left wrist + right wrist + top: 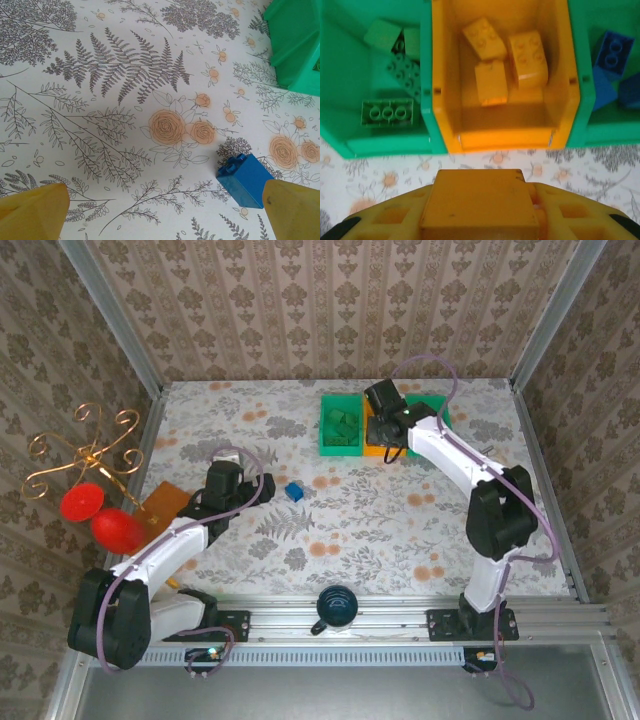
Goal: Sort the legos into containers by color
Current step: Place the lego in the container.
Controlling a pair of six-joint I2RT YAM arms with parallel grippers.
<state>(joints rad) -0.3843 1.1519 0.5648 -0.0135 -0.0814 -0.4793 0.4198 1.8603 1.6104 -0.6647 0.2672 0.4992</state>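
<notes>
- The left end effector is wide open, with nothing in it. Just the tips of its two yellow fingers poke in at the bottom corners of the left wrist view. The rest of them is cut off.
- A blue brick sits on the flowery surface, just beside the finger tip on the right of that view. I cannot tell if the two touch. In the top view this brick lies alone, well apart from the bins.
- The right end effector is closed on an orange brick. Only a flat side of the brick shows, so its bumps are hidden.
- It hangs just in front of the orange bin, which has three orange bricks inside.
- The left green bin holds green bricks. Some sit in shadow and are hard to count.
- The right green bin holds blue bricks, cut off by the picture's edge.
- From above, the right arm covers most of the orange bin.
</notes>
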